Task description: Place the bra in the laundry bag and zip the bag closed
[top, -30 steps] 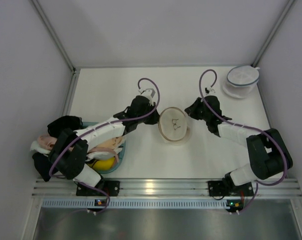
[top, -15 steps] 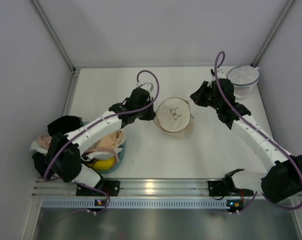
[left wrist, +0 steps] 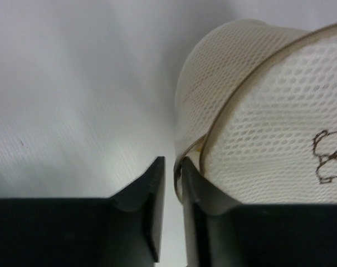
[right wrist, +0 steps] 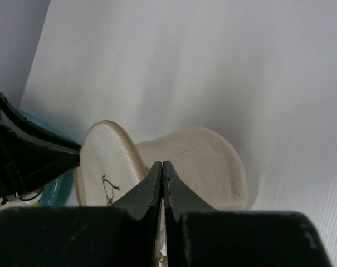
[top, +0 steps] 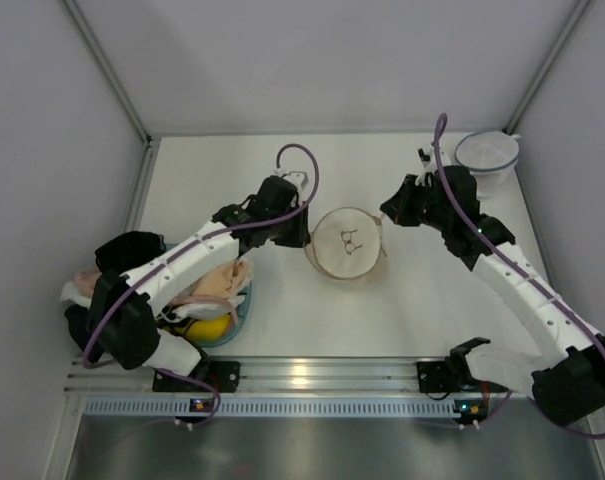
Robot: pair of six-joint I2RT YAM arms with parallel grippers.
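The laundry bag (top: pixel 347 245), round white mesh with a tan rim and a dark mark on its lid, sits tilted mid-table. My left gripper (top: pixel 300 232) is at its left edge. In the left wrist view its jaws (left wrist: pixel 172 164) stand a narrow gap apart, and the bag (left wrist: pixel 268 128) has its rim lying against the right finger. My right gripper (top: pixel 387 210) is at the bag's right edge. There it (right wrist: pixel 162 165) is shut over the seam of the bag (right wrist: pixel 201 161), with a pale strip pinched between the fingers. The mustard-yellow bra (top: pixel 207 328) lies in the basket at the left.
A teal basket (top: pixel 240 318) at the near left holds peach garments (top: pixel 217 285) and a dark one (top: pixel 132 250) under my left arm. A second round mesh bag with a blue rim (top: pixel 487 155) stands at the far right corner. Walls close in the table on three sides.
My left jaws have parted slightly at the bag's rim. My right arm has stretched out and its gripper moved away from the base; the bag has shifted and tilted between the two grippers.
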